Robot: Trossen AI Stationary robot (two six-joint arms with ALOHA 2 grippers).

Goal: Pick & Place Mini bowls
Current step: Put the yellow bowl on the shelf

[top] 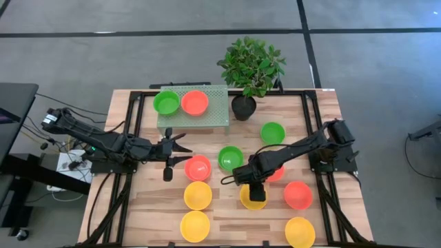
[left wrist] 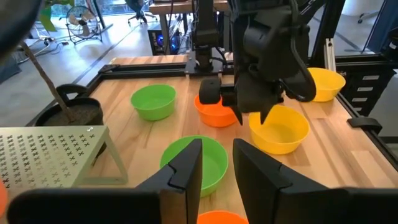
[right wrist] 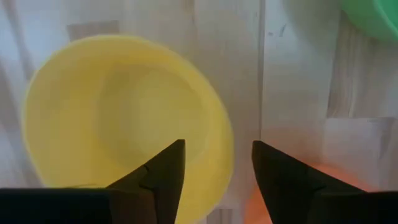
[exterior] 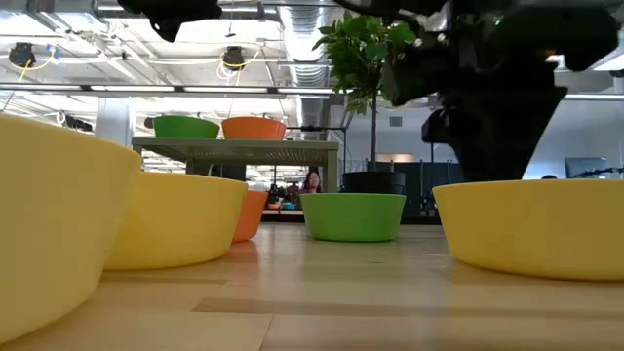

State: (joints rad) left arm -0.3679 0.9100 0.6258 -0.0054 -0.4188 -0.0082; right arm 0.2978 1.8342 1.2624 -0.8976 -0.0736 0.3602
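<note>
Several mini bowls lie on the wooden table: green ones (top: 231, 158) (top: 273, 132), red-orange ones (top: 198, 167) (top: 298, 195) and yellow ones (top: 198, 195) (top: 195, 226) (top: 300, 232). A green bowl (top: 166, 102) and a red-orange bowl (top: 195, 102) sit on a raised perforated stand (top: 213, 117). My right gripper (right wrist: 217, 168) is open and points down over another yellow bowl (right wrist: 124, 118), one finger above its inside and one outside its rim (right wrist: 229, 146). My left gripper (left wrist: 217, 165) is open and level, near the stand, facing the middle green bowl (left wrist: 196, 162).
A potted plant in a black pot (top: 243, 107) stands beside the stand at the table's far edge. A red-orange bowl (top: 277, 173) lies partly under my right arm. Black frame rails (top: 313, 124) run along the table's sides. Bare wood shows between the near bowls (top: 241, 227).
</note>
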